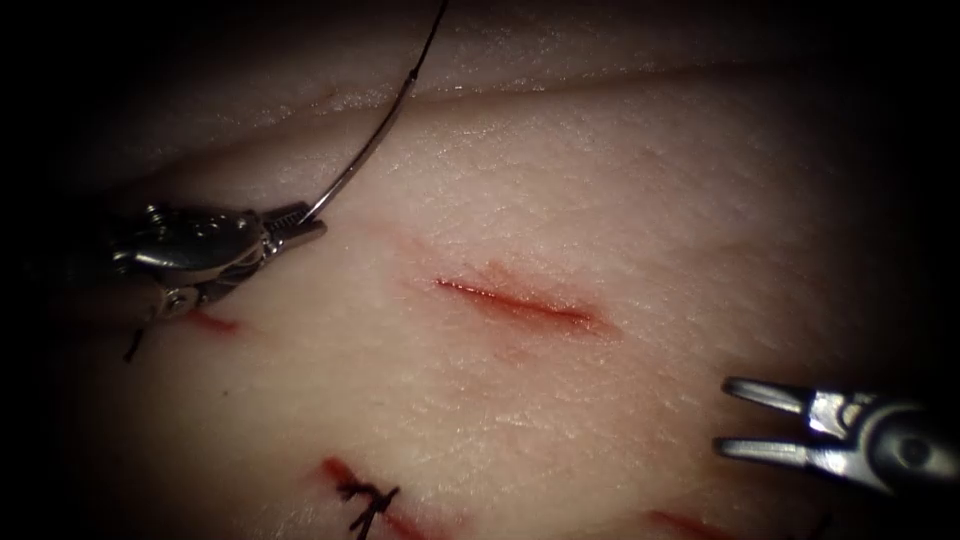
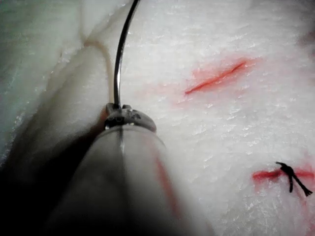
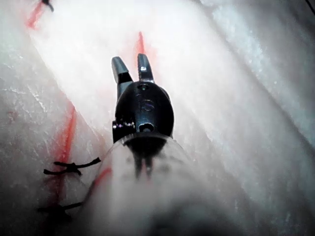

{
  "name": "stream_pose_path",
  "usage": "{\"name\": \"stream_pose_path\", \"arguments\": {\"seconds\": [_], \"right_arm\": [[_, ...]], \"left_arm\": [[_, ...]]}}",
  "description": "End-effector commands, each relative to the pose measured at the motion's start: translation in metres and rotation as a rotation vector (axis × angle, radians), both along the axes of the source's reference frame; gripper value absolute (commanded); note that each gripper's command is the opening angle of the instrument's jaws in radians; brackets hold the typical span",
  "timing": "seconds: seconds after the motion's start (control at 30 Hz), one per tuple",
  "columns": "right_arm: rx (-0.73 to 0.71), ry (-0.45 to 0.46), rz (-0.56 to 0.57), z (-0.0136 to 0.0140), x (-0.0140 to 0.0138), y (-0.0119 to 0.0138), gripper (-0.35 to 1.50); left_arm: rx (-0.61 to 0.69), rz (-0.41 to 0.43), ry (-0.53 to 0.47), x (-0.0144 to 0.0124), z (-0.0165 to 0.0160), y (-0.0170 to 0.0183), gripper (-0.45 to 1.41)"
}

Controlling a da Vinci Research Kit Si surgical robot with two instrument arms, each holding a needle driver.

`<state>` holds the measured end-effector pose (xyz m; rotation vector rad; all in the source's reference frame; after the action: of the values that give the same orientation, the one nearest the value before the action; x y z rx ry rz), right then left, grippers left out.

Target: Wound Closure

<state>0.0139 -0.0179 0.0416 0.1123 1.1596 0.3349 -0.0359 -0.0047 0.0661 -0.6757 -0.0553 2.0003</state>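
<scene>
Left tool [image 1: 300, 222], left of the cut [image 1: 515, 303], jaws clamped on one end of the needle [image 1: 365, 155], clear of the tissue [image 1: 560, 420]; right tool [image 1: 745, 420], jaws apart, holding nothing.

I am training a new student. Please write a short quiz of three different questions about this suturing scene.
1. True or false: the left arm's silver tool holds the curved steel needle by one end.
2. The right arm's silver tool holds: A the dark thread; B nothing; C the pale pork tissue.
3. Fill in: the needle is ___ the tissue.

Key: 1 true. 2 B; it is open, right of the red open cut. 3 outside.
</scene>
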Motion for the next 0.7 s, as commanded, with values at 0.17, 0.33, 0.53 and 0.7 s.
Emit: {"name": "stream_pose_path", "arguments": {"seconds": [0.17, 0.33, 0.53, 0.7], "right_arm": [[0.072, -0.022, 0.191, -0.0002, 0.0014, 0.0010, 0.55], [0.115, -0.073, 0.297, -0.0005, 0.0025, 0.0021, 0.64], [0.277, -0.011, 0.473, -0.0002, 0.0055, 0.0036, 1.07], [0.367, 0.066, 0.548, -0.0003, 0.0083, 0.0050, 1.06]], "left_arm": [[-0.078, -0.016, -0.052, -0.0017, -0.0029, -0.0003, -0.45], [-0.140, -0.020, -0.098, -0.0041, -0.0069, -0.0021, -0.45], [-0.196, -0.019, -0.155, -0.0083, -0.0099, -0.0041, -0.45], [-0.247, -0.029, -0.178, -0.0107, -0.0107, -0.0049, -0.45]]}}
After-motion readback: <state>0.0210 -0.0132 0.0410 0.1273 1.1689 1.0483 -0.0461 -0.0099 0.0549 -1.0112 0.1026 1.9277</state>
